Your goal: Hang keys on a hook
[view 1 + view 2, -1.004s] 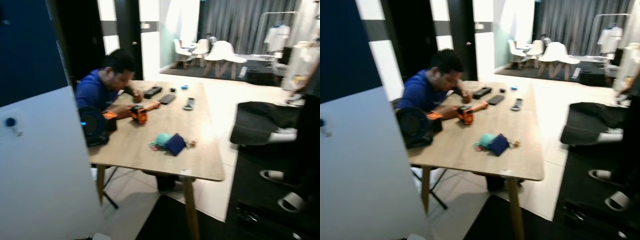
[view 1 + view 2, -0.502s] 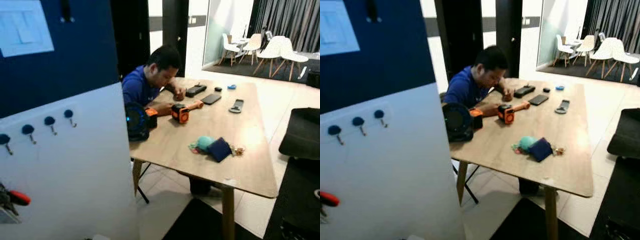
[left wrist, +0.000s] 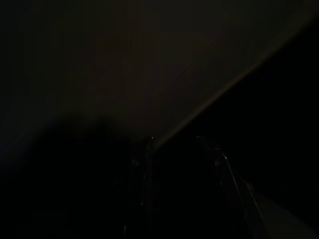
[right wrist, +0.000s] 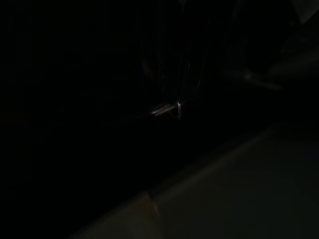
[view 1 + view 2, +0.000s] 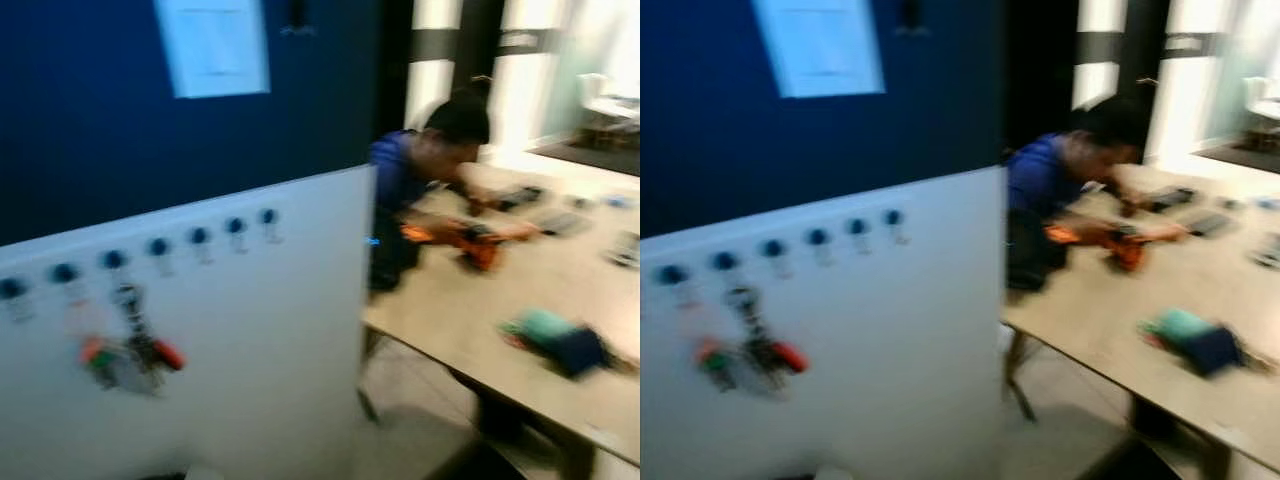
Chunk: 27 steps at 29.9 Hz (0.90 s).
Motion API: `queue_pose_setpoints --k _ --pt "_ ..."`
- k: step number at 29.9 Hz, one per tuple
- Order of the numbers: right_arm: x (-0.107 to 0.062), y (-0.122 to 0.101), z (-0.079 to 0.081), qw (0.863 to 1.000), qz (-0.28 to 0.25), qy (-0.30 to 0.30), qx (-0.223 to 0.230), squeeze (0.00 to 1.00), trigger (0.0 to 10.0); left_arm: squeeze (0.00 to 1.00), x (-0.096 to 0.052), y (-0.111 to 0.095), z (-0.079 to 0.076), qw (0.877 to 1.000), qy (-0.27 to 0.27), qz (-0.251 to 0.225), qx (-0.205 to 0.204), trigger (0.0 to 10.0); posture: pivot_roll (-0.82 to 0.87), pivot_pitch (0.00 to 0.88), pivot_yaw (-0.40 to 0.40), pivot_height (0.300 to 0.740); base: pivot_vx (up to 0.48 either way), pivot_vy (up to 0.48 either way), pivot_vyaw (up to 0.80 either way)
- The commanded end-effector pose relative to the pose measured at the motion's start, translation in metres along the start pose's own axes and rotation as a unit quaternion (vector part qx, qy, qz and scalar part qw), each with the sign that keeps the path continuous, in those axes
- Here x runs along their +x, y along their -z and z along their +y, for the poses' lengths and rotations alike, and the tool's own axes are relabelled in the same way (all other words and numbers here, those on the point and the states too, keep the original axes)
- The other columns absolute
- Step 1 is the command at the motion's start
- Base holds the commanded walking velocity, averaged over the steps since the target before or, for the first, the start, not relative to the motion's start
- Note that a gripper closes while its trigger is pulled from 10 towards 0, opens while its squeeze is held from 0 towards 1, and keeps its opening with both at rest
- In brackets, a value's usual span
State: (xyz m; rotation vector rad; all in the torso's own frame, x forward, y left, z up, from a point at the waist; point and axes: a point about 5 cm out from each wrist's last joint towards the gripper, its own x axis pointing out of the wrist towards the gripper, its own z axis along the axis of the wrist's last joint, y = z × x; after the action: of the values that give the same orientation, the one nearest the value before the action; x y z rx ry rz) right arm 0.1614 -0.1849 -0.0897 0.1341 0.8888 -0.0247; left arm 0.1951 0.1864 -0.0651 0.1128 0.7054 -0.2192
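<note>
White board [image 5: 280, 330] bears blue hooks [image 5: 199, 236], blurred keys [image 5: 130, 345] apparently hanging.

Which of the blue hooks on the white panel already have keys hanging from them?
The second and third blue hooks from the left. Keys with red and green tags hang below them; the other hooks in the row look bare, though the picture is blurred.

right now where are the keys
In the left eye view the keys hang low on the white board, to the robot's left, under the row of blue hooks, well left of the table.
</note>
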Motion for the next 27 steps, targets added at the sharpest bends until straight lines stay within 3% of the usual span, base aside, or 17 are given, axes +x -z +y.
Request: queue_pose_setpoints --k 1,27 --pt "-0.0002 0.0028 0.0025 1.0 0.005 -0.004 0.003 0.0 10.0 0.0 0.0009 -0.0012 -0.0008 1.0 0.003 0.001 0.003 10.0 0.08 0.001 0.014 0.74 0.0 0.0 0.8" --pt "0.0 0.0039 0.0038 1.0 0.008 -0.004 0.005 0.0 10.0 0.0 0.0019 -0.0007 0.0 1.0 0.009 0.012 -0.003 10.0 0.08 0.0 0.017 0.74 0.0 0.0 0.8"
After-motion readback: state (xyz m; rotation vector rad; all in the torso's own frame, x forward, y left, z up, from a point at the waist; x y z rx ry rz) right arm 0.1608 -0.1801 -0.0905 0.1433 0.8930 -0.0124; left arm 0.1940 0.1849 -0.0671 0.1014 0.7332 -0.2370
